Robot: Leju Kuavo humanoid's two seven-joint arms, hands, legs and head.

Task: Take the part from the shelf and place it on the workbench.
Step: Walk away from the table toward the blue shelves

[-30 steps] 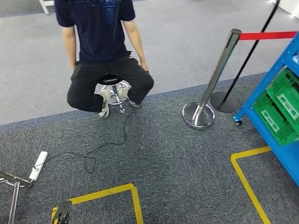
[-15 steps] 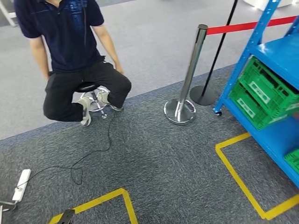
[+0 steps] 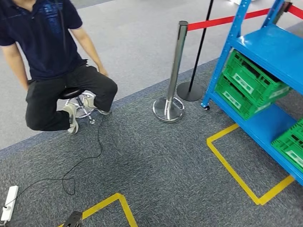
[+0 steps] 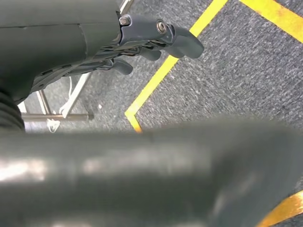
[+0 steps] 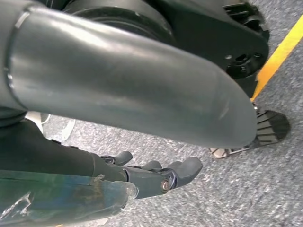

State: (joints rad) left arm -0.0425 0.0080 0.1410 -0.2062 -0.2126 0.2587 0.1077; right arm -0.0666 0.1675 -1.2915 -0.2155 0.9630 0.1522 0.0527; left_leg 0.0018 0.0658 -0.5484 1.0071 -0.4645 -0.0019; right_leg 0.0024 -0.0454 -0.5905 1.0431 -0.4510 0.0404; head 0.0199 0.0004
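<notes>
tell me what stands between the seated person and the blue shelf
In the head view, a chrome stanchion post stands between the person and the blue shelf.

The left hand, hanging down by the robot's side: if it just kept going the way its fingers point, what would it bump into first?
Most likely the carpet. The left hand holds nothing, and its fingers point out over grey floor near a yellow tape line. Nothing shows between them, though depth is hard to judge here.

One blue shelf (image 3: 275, 49), three green crates (image 3: 250, 78), two stanchion posts (image 3: 175, 71), one seated person (image 3: 53, 61), one power strip (image 3: 9, 203)
</notes>
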